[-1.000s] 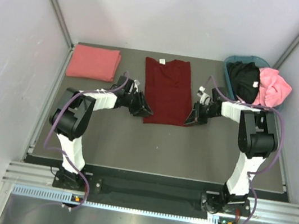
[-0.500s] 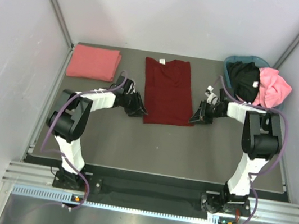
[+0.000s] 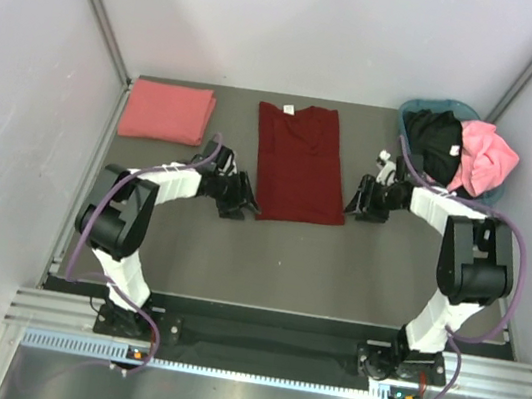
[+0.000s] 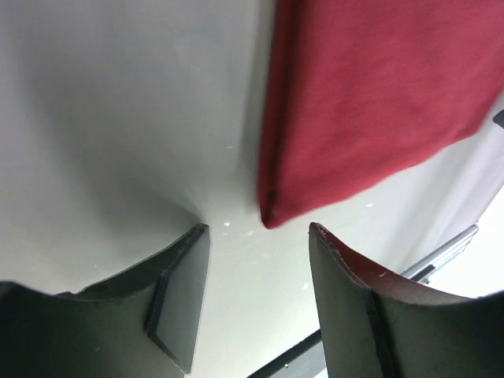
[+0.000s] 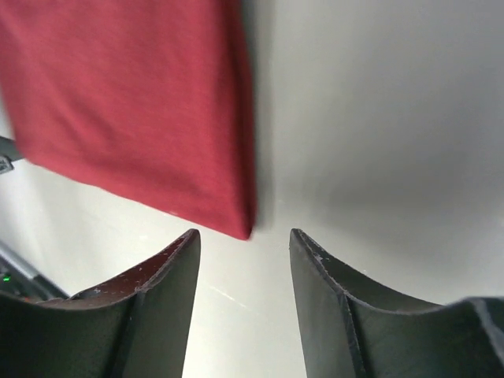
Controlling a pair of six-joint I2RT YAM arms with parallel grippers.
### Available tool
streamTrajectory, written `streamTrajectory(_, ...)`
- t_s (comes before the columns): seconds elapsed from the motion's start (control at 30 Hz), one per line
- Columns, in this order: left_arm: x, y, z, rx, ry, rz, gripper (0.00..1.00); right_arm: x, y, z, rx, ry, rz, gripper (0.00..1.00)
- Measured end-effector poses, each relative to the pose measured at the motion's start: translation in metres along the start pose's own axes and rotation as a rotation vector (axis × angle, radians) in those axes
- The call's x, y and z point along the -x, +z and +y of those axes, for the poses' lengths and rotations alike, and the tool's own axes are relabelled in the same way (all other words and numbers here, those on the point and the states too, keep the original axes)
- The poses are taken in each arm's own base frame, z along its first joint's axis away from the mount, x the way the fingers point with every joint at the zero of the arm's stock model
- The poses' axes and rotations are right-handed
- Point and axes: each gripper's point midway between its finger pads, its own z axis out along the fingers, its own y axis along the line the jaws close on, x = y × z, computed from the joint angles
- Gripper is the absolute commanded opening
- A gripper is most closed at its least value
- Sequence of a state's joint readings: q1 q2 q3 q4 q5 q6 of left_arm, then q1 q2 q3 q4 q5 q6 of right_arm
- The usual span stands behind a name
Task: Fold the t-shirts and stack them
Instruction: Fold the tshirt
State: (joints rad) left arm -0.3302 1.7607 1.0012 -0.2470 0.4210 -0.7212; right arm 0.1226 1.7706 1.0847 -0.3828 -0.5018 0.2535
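Holding: teal basket (image 3: 412,109) | contents: black t-shirt (image 3: 433,143), bright pink t-shirt (image 3: 485,158)

Four t-shirts in all: one dark maroon shirt (image 3: 300,162), one salmon-pink shirt (image 3: 167,111), one black shirt (image 3: 433,143) and one bright pink shirt (image 3: 483,158). One teal-blue basket (image 3: 422,108). One table (image 3: 286,264). Two robot arms, the left arm (image 3: 163,181) and the right arm (image 3: 437,208), and two grippers to match — the left gripper (image 4: 257,236) and the right gripper (image 5: 244,236) — each with two fingers (image 4: 177,291), so four fingers altogether.
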Motion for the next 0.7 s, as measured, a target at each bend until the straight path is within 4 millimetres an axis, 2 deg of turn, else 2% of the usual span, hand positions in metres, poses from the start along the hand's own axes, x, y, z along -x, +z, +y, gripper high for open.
streamTrajectory(0.07, -0.006, 0.006, 0.003, -0.004, -0.018, 0.029, 0.58, -0.008, 0.003, -0.004, -0.017, 0.003, 0.015, 0.50)
streamTrajectory(0.2, -0.004, 0.007, 0.002, -0.013, -0.018, 0.024, 0.57, -0.017, 0.009, -0.009, -0.033, 0.005, 0.042, 0.49)
streamTrajectory(0.43, -0.003, 0.009, 0.002, -0.012, -0.033, 0.021, 0.53, -0.017, 0.014, -0.005, -0.014, -0.013, 0.025, 0.42)
streamTrajectory(0.53, -0.003, 0.011, 0.004, -0.005, -0.044, 0.022, 0.48, -0.018, 0.015, -0.005, -0.013, -0.012, 0.023, 0.40)
streamTrajectory(0.67, -0.002, 0.015, 0.004, -0.002, -0.052, 0.029, 0.34, -0.018, 0.016, -0.005, -0.007, -0.012, 0.022, 0.39)
streamTrajectory(0.7, -0.002, 0.016, 0.005, -0.002, -0.053, 0.030, 0.25, -0.018, 0.016, -0.004, -0.004, -0.012, 0.022, 0.39)
